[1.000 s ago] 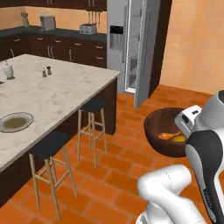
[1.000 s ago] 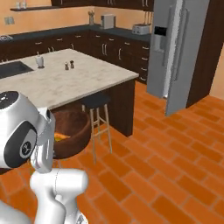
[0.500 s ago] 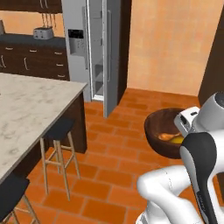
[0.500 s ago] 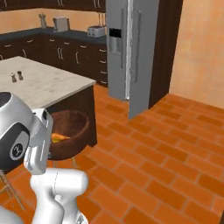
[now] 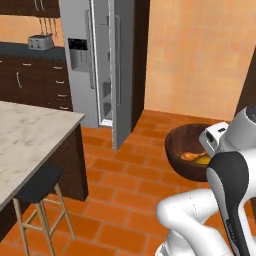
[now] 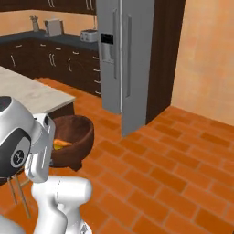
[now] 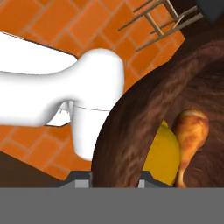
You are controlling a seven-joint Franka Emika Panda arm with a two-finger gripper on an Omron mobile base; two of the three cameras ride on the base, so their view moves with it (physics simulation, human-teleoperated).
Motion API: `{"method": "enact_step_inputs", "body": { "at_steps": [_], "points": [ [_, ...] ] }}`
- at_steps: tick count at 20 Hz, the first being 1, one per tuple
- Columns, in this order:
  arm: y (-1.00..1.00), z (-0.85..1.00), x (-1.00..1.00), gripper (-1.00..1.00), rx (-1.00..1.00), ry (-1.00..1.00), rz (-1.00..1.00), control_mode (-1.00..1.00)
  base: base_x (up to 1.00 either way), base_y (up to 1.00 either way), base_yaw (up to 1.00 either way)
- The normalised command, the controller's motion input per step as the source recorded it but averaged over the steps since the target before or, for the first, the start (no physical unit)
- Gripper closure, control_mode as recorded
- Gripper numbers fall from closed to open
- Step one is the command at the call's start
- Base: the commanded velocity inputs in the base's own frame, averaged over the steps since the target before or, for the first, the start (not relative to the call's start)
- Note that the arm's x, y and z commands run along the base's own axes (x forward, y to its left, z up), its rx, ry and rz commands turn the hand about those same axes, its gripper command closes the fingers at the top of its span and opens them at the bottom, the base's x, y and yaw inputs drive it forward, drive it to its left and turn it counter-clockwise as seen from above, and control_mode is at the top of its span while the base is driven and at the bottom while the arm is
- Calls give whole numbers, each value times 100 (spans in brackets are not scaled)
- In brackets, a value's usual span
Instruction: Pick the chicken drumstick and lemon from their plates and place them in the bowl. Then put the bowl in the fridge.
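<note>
It was a home kitchen: a tall grey stainless-steel fridge [image 5: 102, 65], dark wooden cabinets [image 6: 55, 64], a marble-topped counter [image 5: 25, 135] and a silver toaster [image 5: 41, 42]

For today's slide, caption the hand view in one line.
Drumstick and lemon inside the brown bowl, carried above the tiled floor.

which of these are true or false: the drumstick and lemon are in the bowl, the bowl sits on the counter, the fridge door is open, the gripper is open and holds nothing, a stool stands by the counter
1. The drumstick and lemon are in the bowl. True.
2. The bowl sits on the counter. False: it is held up over the tile floor, apart from the counter.
3. The fridge door is open. True: shelves show inside.
4. The gripper is open and holds nothing. False: it is shut on the bowl's rim.
5. A stool stands by the counter. True.
</note>
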Motion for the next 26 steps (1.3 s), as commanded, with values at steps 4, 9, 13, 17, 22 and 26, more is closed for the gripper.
{"method": "enact_step_inputs", "body": {
  "at_steps": [4, 9, 13, 17, 22, 26],
  "points": [
    [0, 0, 0, 100, 0, 0, 0, 100, 100, -40, 25],
    [0, 0, 0, 100, 0, 0, 0, 100, 100, -45, 36],
    [0, 0, 0, 100, 0, 0, 0, 100, 100, -48, 39],
    [0, 0, 0, 100, 0, 0, 0, 100, 100, -37, 42],
    [0, 0, 0, 100, 0, 0, 0, 100, 100, -18, 53],
    [0, 0, 0, 100, 0, 0, 0, 100, 100, -2, 53]
  ]
}}
